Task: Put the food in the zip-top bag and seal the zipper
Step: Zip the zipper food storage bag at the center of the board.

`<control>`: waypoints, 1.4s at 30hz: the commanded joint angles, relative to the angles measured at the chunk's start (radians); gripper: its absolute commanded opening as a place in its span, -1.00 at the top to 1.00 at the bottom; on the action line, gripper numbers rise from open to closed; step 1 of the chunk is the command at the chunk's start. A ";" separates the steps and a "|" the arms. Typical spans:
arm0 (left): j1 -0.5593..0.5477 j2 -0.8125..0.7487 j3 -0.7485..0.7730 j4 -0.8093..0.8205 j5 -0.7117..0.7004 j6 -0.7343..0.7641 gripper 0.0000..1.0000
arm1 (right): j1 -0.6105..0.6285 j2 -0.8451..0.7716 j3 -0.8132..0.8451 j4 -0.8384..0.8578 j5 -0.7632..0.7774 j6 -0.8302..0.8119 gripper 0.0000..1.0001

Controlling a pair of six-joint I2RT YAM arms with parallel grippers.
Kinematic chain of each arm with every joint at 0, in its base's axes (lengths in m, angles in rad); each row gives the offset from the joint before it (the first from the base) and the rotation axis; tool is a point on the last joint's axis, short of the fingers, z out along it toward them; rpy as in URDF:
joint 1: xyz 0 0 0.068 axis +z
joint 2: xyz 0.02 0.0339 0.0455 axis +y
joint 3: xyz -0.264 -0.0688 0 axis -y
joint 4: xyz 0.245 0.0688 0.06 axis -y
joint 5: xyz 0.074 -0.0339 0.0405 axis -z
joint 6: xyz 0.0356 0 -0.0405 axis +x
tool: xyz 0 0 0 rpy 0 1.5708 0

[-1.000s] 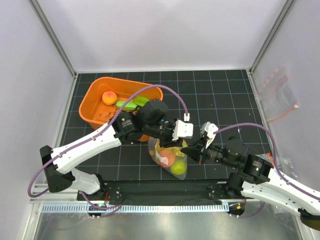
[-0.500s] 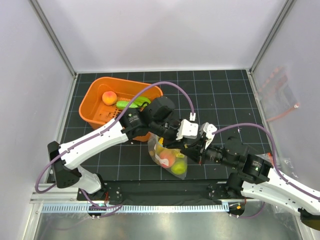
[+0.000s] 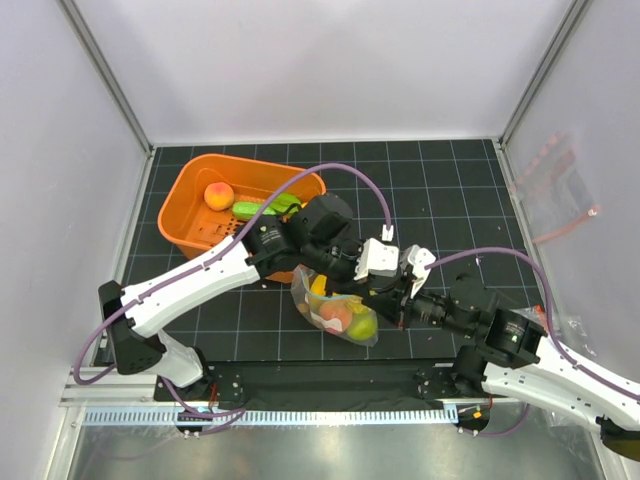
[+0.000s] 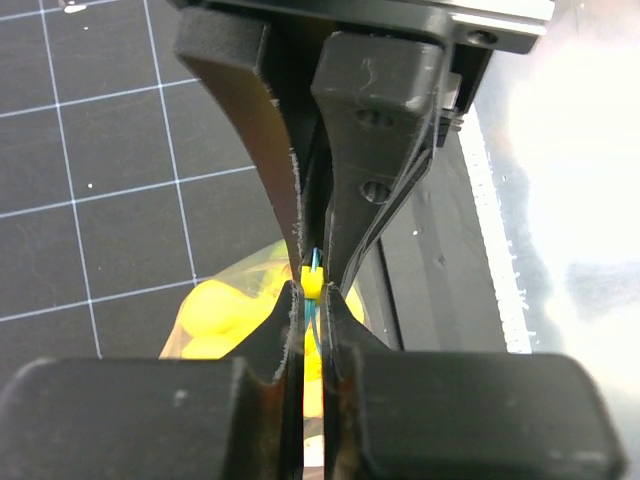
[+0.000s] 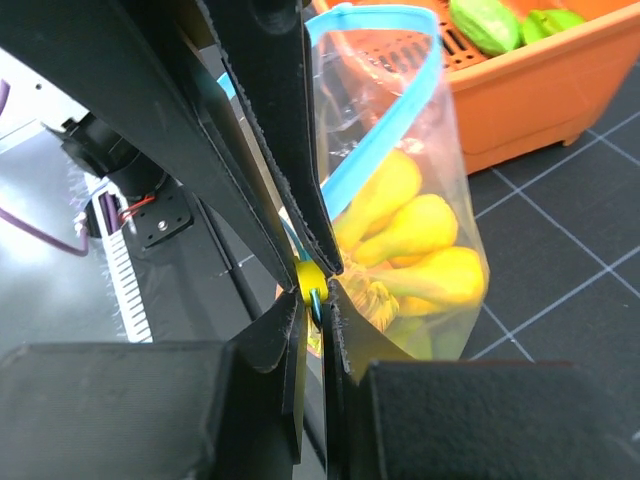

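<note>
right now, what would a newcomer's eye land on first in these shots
First, the clear zip-top bag in the near middle of the top view. It is stuffed with bright toy food, and the left gripper and right gripper are both pinched on its teal zipper. Next comes the orange basket at the back left, holding a peach and green pieces.

Food (image 3: 345,318) in bag (image 3: 300,296), basket (image 3: 190,232) behind — left

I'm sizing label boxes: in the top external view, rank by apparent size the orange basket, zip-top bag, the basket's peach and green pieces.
1. orange basket
2. zip-top bag
3. green pieces and peach: too close to rank, as the cable partly hides the green pieces.
</note>
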 commanded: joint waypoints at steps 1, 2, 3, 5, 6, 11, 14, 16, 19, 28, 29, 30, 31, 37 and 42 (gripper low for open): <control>0.007 -0.001 0.027 -0.022 -0.075 -0.034 1.00 | 0.004 -0.050 0.016 0.072 0.060 0.003 0.98; 0.005 -0.010 0.014 -0.012 -0.092 -0.050 0.99 | 0.004 -0.068 0.012 0.067 0.113 0.006 0.98; 0.005 -0.014 0.010 -0.003 -0.109 -0.057 1.00 | 0.004 -0.079 0.010 0.065 0.133 0.007 0.98; 0.007 -0.027 -0.010 0.024 -0.150 -0.075 1.00 | 0.004 -0.104 0.004 0.065 0.171 0.013 0.98; 0.007 -0.036 -0.019 0.038 -0.163 -0.084 1.00 | 0.004 -0.119 -0.005 0.065 0.207 0.015 0.98; 0.018 -0.108 -0.113 0.171 -0.273 -0.193 1.00 | 0.004 -0.210 -0.031 0.069 0.299 0.032 0.98; 0.039 -0.129 -0.144 0.216 -0.313 -0.245 0.99 | 0.004 -0.220 -0.034 0.065 0.334 0.036 0.98; 0.044 -0.136 -0.162 0.230 -0.309 -0.258 1.00 | 0.004 -0.220 -0.033 0.059 0.377 0.043 0.98; 0.044 -0.133 -0.164 0.244 -0.295 -0.261 0.99 | 0.004 -0.231 -0.034 0.049 0.388 0.049 0.98; 0.044 -0.143 -0.161 0.253 -0.211 -0.251 1.00 | 0.004 -0.133 -0.027 0.095 0.235 0.024 0.39; 0.044 -0.146 -0.161 0.253 -0.188 -0.251 1.00 | 0.004 -0.119 -0.025 0.102 0.215 0.023 0.35; 0.044 -0.149 -0.161 0.252 -0.174 -0.251 1.00 | 0.004 -0.107 -0.022 0.107 0.210 0.021 0.29; 0.044 -0.153 -0.159 0.249 -0.160 -0.251 1.00 | 0.004 -0.086 -0.022 0.110 0.201 0.018 0.20; 0.044 -0.166 -0.147 0.212 -0.077 -0.242 0.99 | 0.004 -0.072 -0.034 0.150 0.118 -0.006 0.13; 0.041 -0.169 -0.141 0.184 -0.023 -0.233 1.00 | 0.004 -0.076 -0.034 0.150 0.130 -0.003 0.07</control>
